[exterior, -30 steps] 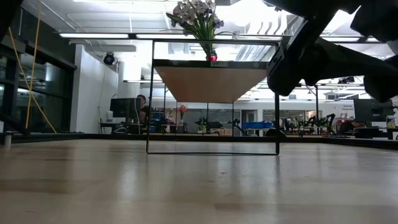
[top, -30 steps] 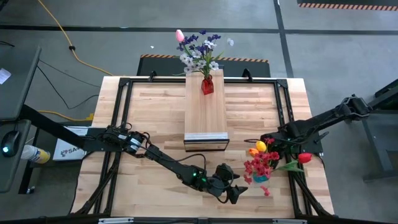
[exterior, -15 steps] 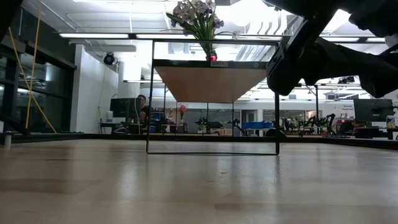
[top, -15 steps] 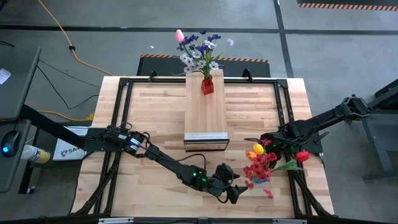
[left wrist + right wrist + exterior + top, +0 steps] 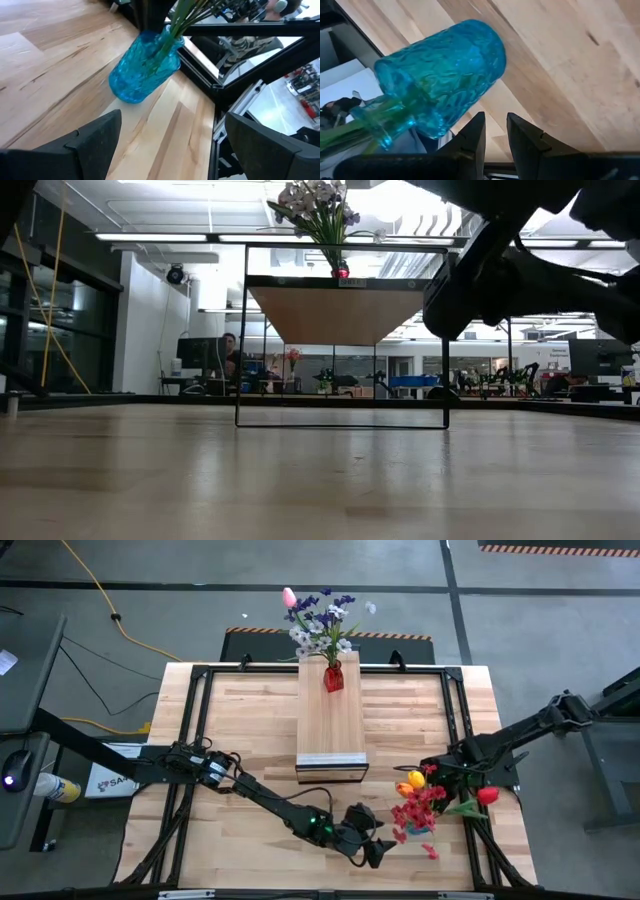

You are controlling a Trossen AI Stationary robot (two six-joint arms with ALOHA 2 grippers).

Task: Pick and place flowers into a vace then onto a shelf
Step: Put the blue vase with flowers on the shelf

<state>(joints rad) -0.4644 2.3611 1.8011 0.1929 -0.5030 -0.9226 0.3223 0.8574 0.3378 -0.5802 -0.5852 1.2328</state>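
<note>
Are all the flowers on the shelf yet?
Not yet. One red vase of flowers already stands on the shelf. The blue vase of tulips is held just off the table by the right gripper, with the left gripper open beside it. It still needs lifting onto the shelf.

The bench (image 5: 240,720) is lit evenly from above, and only soft shadows are cast. In the low view, glare is thrown by ceiling light strips (image 5: 160,237), and the arms are reduced to dark silhouettes. Both wrist views are softly blurred up close.
</note>
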